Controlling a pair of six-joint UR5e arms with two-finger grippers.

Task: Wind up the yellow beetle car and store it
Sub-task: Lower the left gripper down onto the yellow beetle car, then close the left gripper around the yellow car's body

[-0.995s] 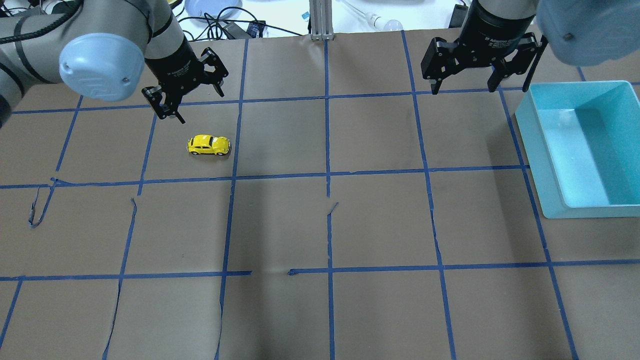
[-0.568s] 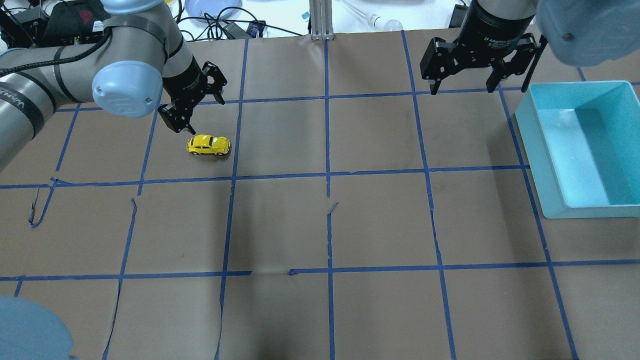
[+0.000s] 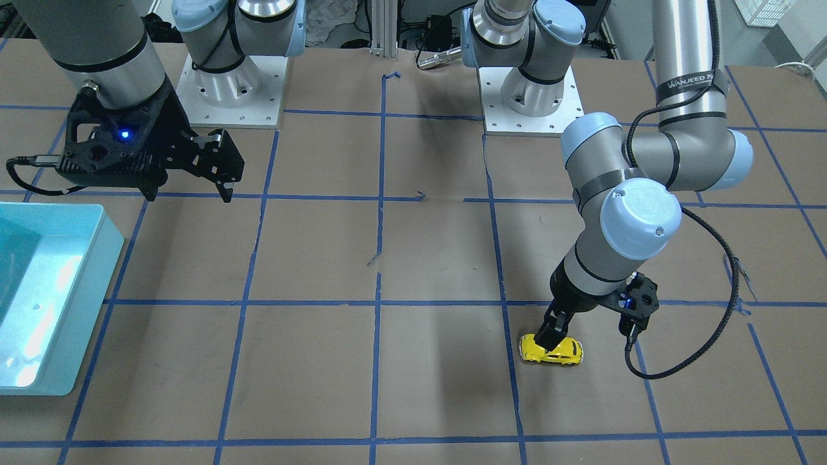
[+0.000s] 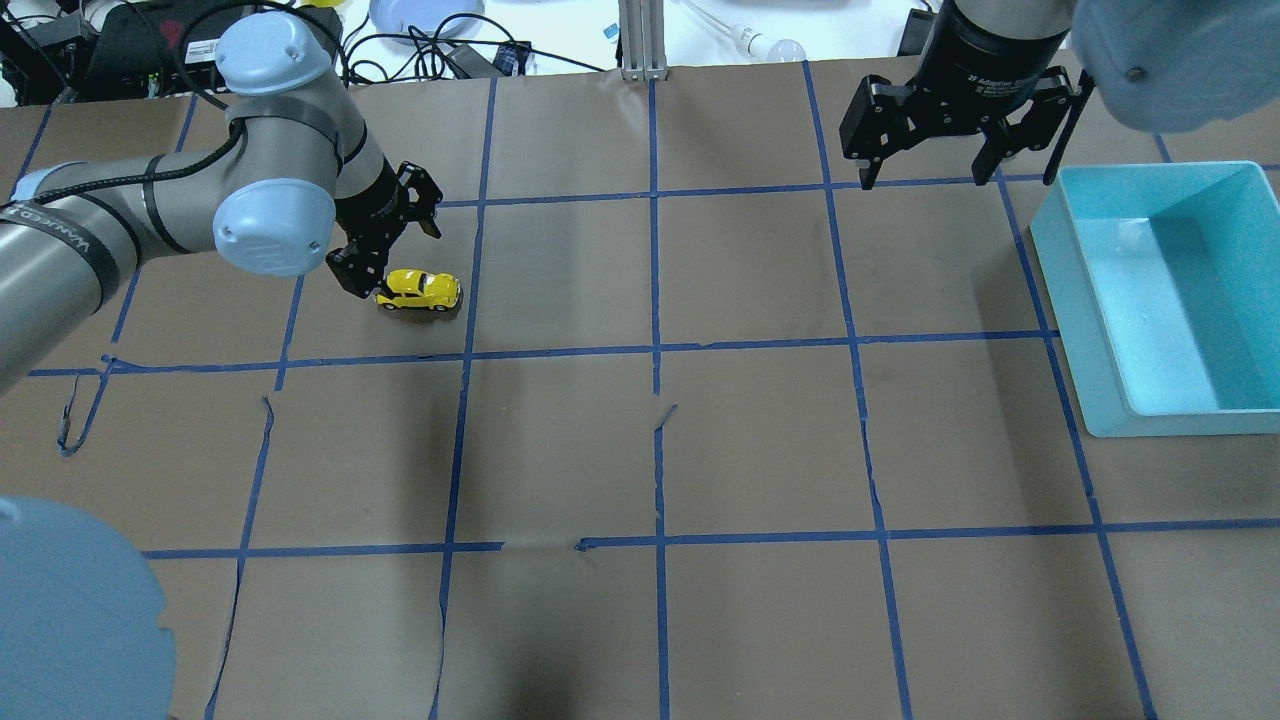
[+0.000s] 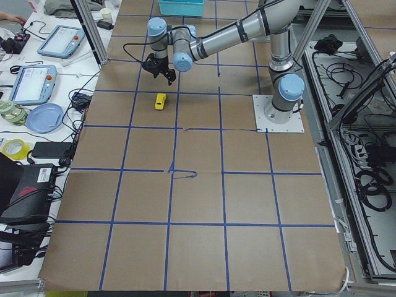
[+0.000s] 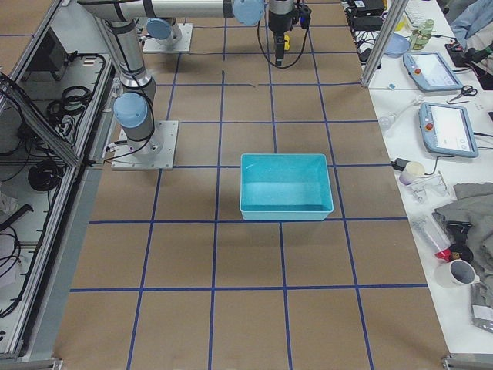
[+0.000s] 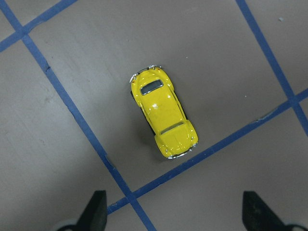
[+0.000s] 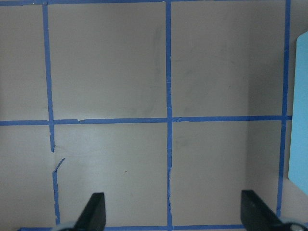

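The yellow beetle car (image 4: 418, 290) stands on its wheels on the brown paper in the table's left half. It also shows in the front view as the car (image 3: 551, 350) and in the left wrist view as the car (image 7: 163, 118). My left gripper (image 4: 388, 245) hangs open well above it and slightly toward the far side, one finger (image 4: 352, 275) over the car's left end. In the wrist view the car lies ahead of the left gripper (image 7: 175, 214), not between the fingertips. My right gripper (image 4: 925, 175) is open and holds nothing, hovering at the far right.
A teal bin (image 4: 1075, 300) sits at the table's right edge, beside the right gripper; its wall (image 8: 301, 110) shows in the right wrist view. Blue tape lines grid the paper, torn in places. Cables and clutter lie beyond the far edge.
My left gripper has come down and toward the car, from well behind it to right over it. The car and the right arm have not moved.
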